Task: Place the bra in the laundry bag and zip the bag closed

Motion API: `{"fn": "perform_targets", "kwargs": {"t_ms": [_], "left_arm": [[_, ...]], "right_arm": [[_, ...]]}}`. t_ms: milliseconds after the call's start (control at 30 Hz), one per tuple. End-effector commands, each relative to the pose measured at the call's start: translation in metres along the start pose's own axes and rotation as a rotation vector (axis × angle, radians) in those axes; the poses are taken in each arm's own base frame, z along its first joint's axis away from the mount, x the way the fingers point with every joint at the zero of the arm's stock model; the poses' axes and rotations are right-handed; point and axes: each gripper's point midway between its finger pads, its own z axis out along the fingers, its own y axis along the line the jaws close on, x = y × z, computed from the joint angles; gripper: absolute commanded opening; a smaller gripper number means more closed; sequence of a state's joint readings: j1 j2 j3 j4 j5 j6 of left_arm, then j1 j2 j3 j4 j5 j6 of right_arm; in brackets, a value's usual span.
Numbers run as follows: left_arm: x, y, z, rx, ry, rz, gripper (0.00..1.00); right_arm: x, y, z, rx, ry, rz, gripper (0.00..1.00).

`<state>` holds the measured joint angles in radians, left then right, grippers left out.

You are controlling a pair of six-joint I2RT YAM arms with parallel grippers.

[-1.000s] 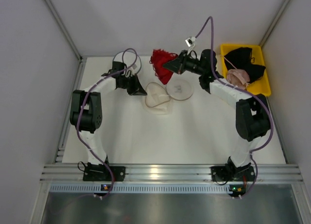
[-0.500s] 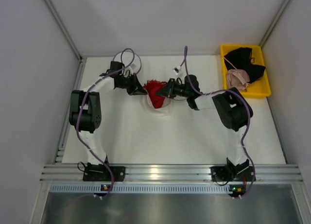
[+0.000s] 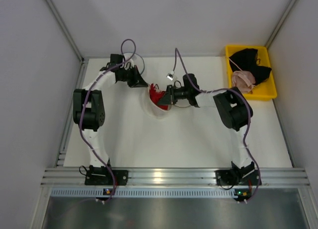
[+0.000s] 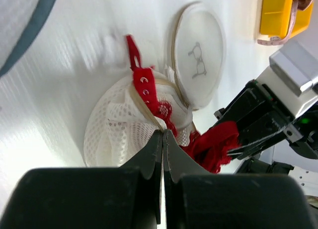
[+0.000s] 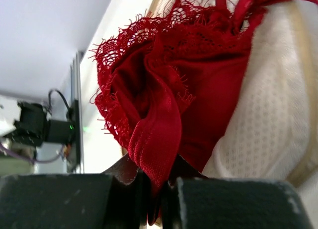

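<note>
Stuffing the bra [image 5: 169, 105] into the bag [image 4: 112, 134] is the step in hand, and it looks about half done. In the top view the white mesh bag lies near the table's [image 3: 149, 144] middle, a little toward 9 o'clock. In the left wrist view its round flap lies open at 1 o'clock. Most of the red lace is bunched over the mouth, and one hooked strap trails out across the rim toward 12 o'clock.

The right gripper [image 5: 154, 201] has its jaws pinched tight on a fold of the bra. Its arm reaches in low from 3 o'clock, forearm nearly level, fingers aimed toward 9 o'clock at the mouth. The left gripper [image 4: 163, 139] has its jaws fully closed, seemingly nipping the bag's rim. It sits at 11 o'clock of the bag, arm stretched far forward, wrist turned in toward 4 o'clock.

To do this well, the left should hold the rim up and the mouth wide while the right pushes the bundle deep inside before letting go. The loose strap needs tucking in, or it may snag the zip. Lace catches on mesh, so the right should draw out slowly.
</note>
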<state>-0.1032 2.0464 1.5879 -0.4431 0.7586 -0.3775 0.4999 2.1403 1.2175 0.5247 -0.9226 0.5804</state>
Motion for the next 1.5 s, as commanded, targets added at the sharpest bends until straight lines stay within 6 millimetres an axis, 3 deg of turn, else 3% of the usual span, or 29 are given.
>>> {"fn": "perform_targets", "kwargs": {"t_ms": [0, 33, 67, 133, 233, 433, 467, 600, 767, 933, 1133, 1233, 1300, 1333, 1400, 1433, 1467], "left_arm": [[-0.029, -0.01, -0.007, 0.026, -0.06, 0.087, 0.0], [-0.029, -0.016, -0.009, 0.05, -0.056, 0.095, 0.0], [-0.033, -0.021, -0.011, 0.063, -0.062, 0.102, 0.0], [-0.034, -0.031, -0.015, 0.098, -0.059, 0.111, 0.0], [-0.031, -0.049, -0.022, 0.166, -0.043, 0.11, 0.0], [-0.018, -0.079, -0.041, 0.243, -0.026, 0.127, 0.0], [-0.017, -0.085, -0.047, 0.25, -0.03, 0.125, 0.0], [0.011, -0.091, -0.054, 0.276, 0.022, 0.046, 0.0], [0.045, -0.107, -0.06, 0.321, 0.084, 0.021, 0.0], [0.071, -0.125, -0.061, 0.358, 0.145, 0.005, 0.0], [0.096, -0.134, -0.062, 0.38, 0.21, -0.052, 0.0], [0.107, -0.137, -0.063, 0.378, 0.226, -0.06, 0.0], [0.112, -0.13, -0.058, 0.351, 0.232, -0.077, 0.0], [0.113, -0.126, -0.054, 0.337, 0.236, -0.093, 0.0], [0.108, -0.121, -0.049, 0.317, 0.227, -0.094, 0.0], [0.102, -0.123, -0.048, 0.318, 0.212, -0.073, 0.0], [0.099, -0.12, -0.044, 0.312, 0.212, -0.076, 0.0]], "right_arm": [[0.034, 0.009, 0.009, -0.092, 0.189, -0.102, 0.0], [0.05, 0.004, 0.01, -0.084, 0.242, -0.051, 0.0], [0.047, 0.002, 0.013, -0.085, 0.261, -0.086, 0.0], [0.064, -0.004, 0.018, -0.091, 0.327, -0.059, 0.0], [0.073, -0.013, 0.022, -0.055, 0.393, -0.025, 0.0], [0.054, -0.032, 0.028, 0.077, 0.354, 0.053, 0.0], [0.042, -0.035, 0.03, 0.107, 0.305, 0.091, 0.0], [0.012, -0.038, 0.022, 0.19, 0.168, 0.228, 0.0], [-0.023, -0.035, 0.01, 0.302, 0.017, 0.52, 0.0], [-0.04, -0.03, 0.0, 0.441, -0.089, 0.652, 0.0], [-0.039, -0.045, -0.006, 0.597, -0.149, 0.843, 0.0], [-0.04, -0.055, -0.012, 0.666, -0.18, 0.836, 0.0], [-0.042, -0.047, -0.005, 0.644, -0.168, 0.779, 0.0], [-0.048, -0.041, -0.002, 0.626, -0.148, 0.691, 0.02], [-0.059, -0.016, 0.004, 0.581, -0.128, 0.565, 0.25], [-0.064, -0.009, 0.003, 0.567, -0.118, 0.48, 0.44], [-0.067, -0.003, 0.002, 0.558, -0.118, 0.441, 0.51]]}}
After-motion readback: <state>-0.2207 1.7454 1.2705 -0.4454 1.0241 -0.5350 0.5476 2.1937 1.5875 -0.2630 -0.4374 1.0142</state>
